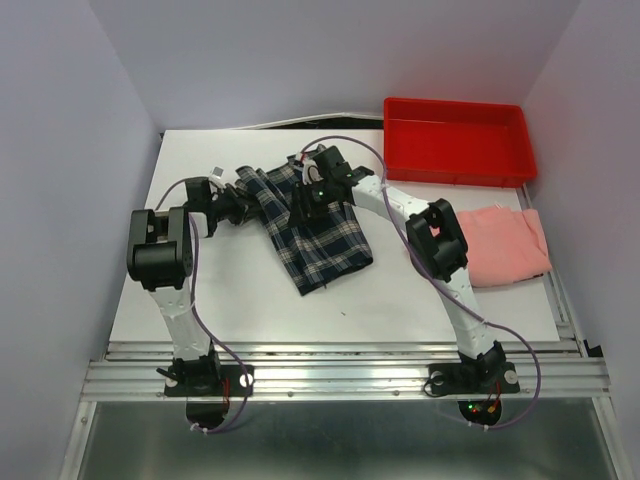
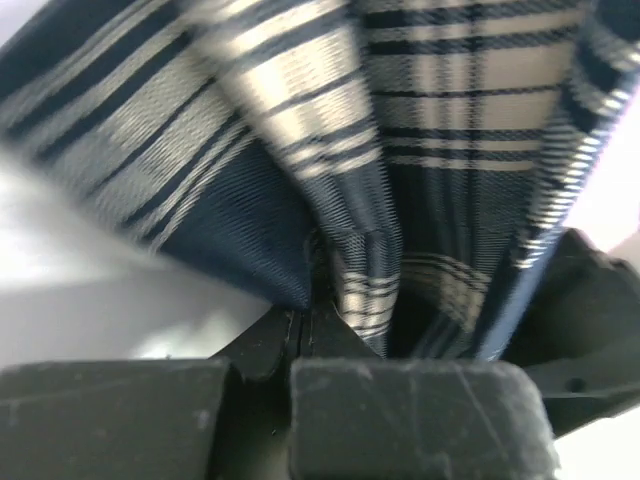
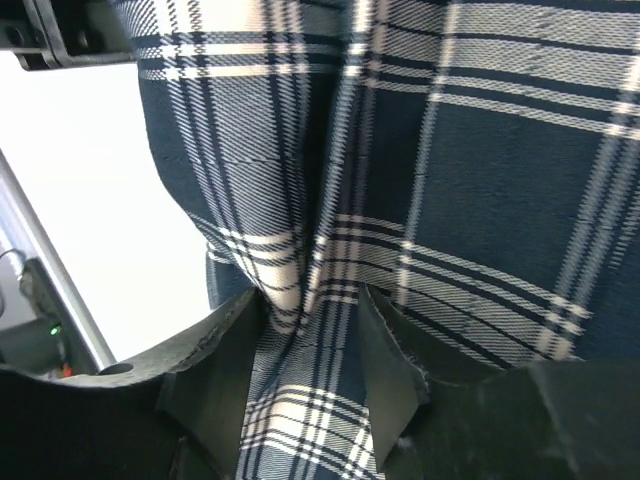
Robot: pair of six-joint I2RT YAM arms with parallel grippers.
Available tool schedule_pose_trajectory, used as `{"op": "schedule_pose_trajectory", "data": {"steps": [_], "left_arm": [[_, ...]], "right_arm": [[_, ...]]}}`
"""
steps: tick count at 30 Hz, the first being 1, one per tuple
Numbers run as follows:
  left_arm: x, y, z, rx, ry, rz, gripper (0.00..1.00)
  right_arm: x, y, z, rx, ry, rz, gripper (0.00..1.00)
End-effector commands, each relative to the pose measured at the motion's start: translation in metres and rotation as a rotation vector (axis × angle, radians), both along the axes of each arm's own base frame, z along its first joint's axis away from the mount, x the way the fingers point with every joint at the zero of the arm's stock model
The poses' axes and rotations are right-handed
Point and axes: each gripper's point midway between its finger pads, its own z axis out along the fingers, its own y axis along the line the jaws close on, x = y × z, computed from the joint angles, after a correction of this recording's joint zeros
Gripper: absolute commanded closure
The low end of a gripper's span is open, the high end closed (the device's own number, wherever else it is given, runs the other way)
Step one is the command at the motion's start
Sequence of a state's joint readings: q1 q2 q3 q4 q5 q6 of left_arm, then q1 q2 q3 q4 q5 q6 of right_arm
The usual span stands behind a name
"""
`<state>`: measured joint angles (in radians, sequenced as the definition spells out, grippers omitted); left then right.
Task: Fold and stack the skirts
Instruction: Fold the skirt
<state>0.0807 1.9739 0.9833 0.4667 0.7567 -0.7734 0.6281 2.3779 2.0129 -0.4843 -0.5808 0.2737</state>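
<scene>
The plaid skirt (image 1: 318,238), dark navy-green with white lines, lies partly spread in the middle of the white table, its upper part bunched between both grippers. My left gripper (image 1: 240,206) is shut on the skirt's left edge; in the left wrist view its jaws (image 2: 310,305) pinch a fold of the plaid cloth (image 2: 420,150). My right gripper (image 1: 306,200) is part open around a bunched band of the same skirt (image 3: 480,180), with cloth filling the space between its fingers (image 3: 315,335). The salmon-pink skirt (image 1: 507,246) lies flat at the right, behind my right arm's elbow.
A red plastic tray (image 1: 457,160) stands at the back right corner. The white table top (image 1: 250,310) ends at a metal rail (image 1: 340,372) in front. Purple-grey walls close in on the left, right and back.
</scene>
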Motion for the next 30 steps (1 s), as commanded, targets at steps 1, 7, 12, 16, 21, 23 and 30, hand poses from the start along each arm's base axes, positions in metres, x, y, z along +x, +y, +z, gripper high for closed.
{"op": "schedule_pose_trajectory", "data": {"steps": [1, 7, 12, 16, 21, 23, 30], "left_arm": [[0.022, -0.024, 0.078, -0.121, -0.257, -0.112, 1.00], [-0.007, 0.008, 0.071, -0.116, -0.229, -0.092, 0.62], [-0.033, 0.012, 0.065, -0.148, -0.201, -0.156, 0.56], [-0.034, 0.005, 0.061, -0.140, -0.184, -0.158, 0.57], [-0.023, -0.008, 0.032, -0.127, -0.114, -0.165, 0.70], [-0.015, -0.012, 0.019, -0.126, -0.099, -0.177, 0.92], [0.008, -0.017, 0.014, -0.139, -0.157, -0.207, 1.00]], "right_arm": [[-0.004, 0.012, 0.033, 0.106, -0.027, 0.056, 0.46], [0.003, 0.015, 0.051, 0.129, -0.051, 0.033, 0.28], [0.012, 0.014, 0.057, 0.113, -0.075, -0.016, 0.29], [0.005, 0.018, 0.055, 0.119, -0.053, -0.007, 0.32], [0.001, 0.026, 0.042, 0.123, -0.029, 0.013, 0.51], [0.000, 0.028, 0.041, 0.134, -0.020, 0.023, 0.64], [-0.003, 0.047, 0.092, 0.306, 0.011, 0.034, 0.87]]}}
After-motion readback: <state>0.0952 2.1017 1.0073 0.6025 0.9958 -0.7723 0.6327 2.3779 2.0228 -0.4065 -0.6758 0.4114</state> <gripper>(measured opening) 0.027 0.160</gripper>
